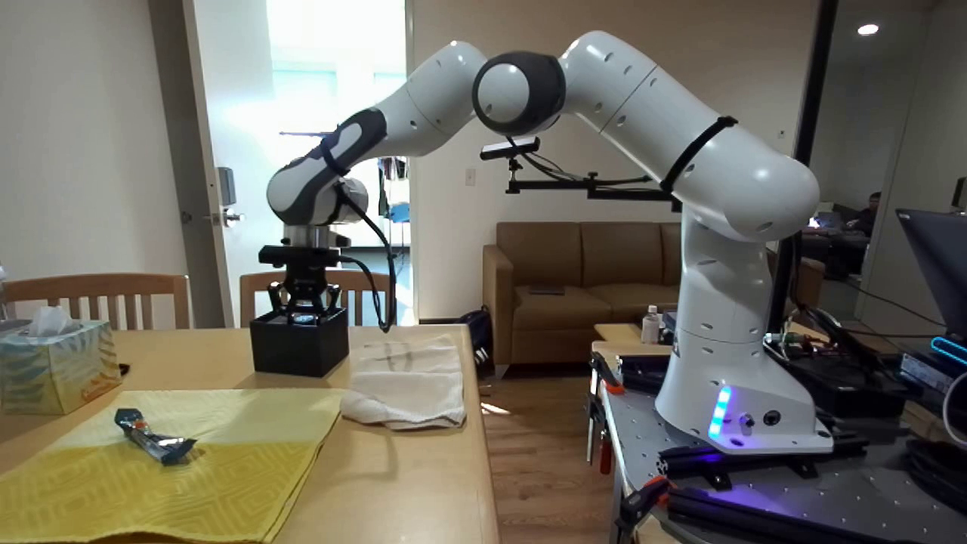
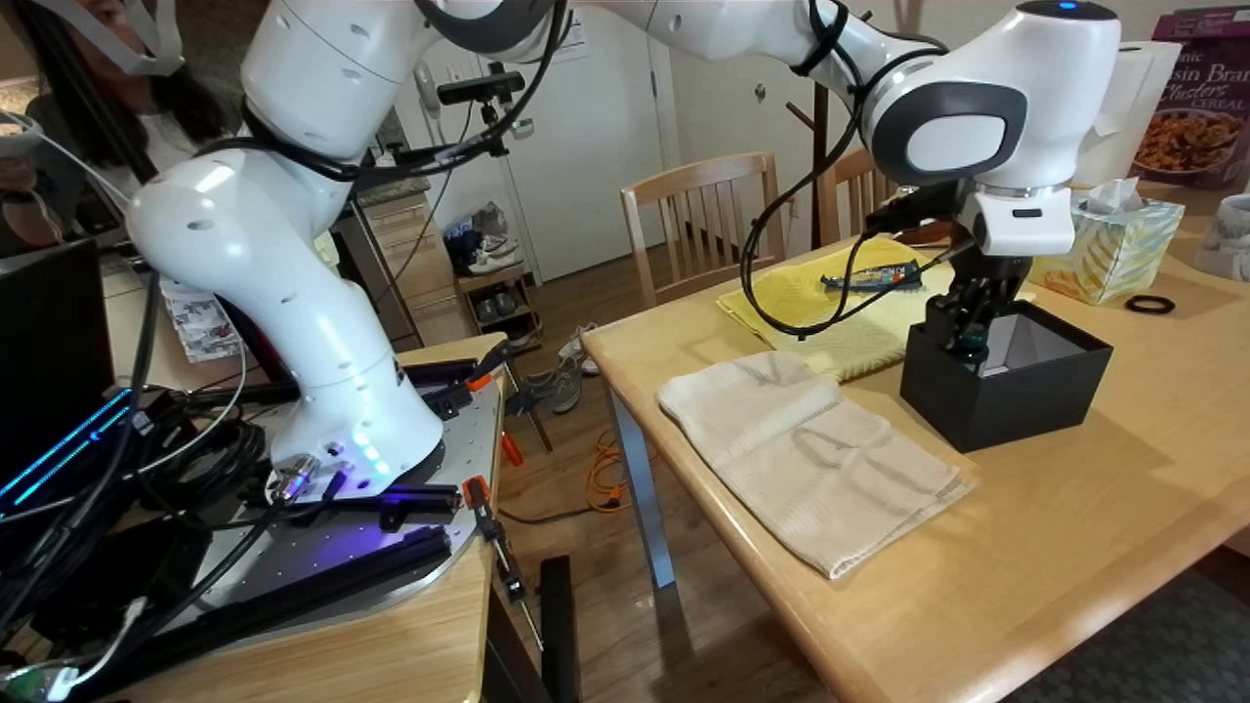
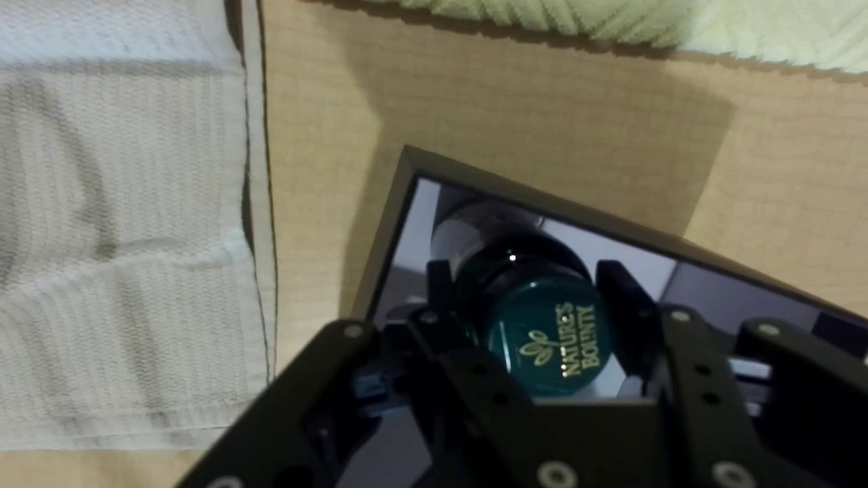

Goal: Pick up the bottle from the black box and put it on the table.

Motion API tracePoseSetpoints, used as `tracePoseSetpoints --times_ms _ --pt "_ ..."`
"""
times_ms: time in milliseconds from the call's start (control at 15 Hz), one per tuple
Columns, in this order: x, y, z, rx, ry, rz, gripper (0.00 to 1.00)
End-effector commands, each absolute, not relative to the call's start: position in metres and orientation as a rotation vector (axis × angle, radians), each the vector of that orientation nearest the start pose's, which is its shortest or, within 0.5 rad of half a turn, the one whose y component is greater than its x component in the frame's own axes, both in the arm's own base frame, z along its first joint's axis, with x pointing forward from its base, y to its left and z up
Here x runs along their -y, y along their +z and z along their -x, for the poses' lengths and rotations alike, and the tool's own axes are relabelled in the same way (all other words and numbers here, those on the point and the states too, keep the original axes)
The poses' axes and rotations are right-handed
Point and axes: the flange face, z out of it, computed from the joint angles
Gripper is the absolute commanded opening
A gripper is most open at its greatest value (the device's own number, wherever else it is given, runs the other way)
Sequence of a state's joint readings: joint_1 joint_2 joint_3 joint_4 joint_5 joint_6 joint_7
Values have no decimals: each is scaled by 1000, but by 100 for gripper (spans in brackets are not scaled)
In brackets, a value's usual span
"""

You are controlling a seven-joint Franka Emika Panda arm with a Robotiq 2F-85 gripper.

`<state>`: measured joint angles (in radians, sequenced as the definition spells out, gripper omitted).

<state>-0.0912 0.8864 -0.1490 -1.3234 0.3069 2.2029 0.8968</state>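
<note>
One black box point(image 2: 1035, 405) stands on one light-wood worktop point(image 2: 1055, 527), its mouth facing up. It contains one bottle point(image 3: 532, 308), located near a corner; the green cap point(image 3: 550, 339) reads NATURE'S BOUNTY in gold lettering. One pincer point(image 3: 525, 271), carried by one white arm point(image 1: 642, 113), reaches down into the black box, its two fingers point(image 3: 627, 308) set close in, one on either side of the cap; whether they pinch the bottle or merely flank it cannot be told. The walls of the black box stand around the bottle, and the pincer obscures part of it. One folded white cloth point(image 2: 811, 449) and one yellow mat point(image 1: 227, 491) lie near; a strip of bare worktop separates each from the black box. One wrapped bar point(image 1: 155, 438) lies on the yellow mat. One tissue box point(image 1: 60, 370), a tissue point(image 1: 51, 321) protruding from its top, stands on the worktop, and one black ring point(image 2: 1149, 305) lies just beside it. Beyond these, in an exterior view, are one white paper roll point(image 2: 1143, 107), partly hidden by the white arm, and one cereal box point(image 2: 1196, 117), partly out of view. Two wooden chairs point(image 1: 98, 285) stand along the worktop in an exterior view. One separate white bottle point(image 1: 650, 330) stands well apart, near the base of the white arm.
</note>
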Motion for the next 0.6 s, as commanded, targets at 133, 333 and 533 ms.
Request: tracePoseSetpoints --times_ms 133,333,533 --pt "145 235 -729 -1763 -12 2455 29" --pt "145 257 -731 -1730 -69 2497 29" --pt "144 284 -732 -1683 -130 2547 29"
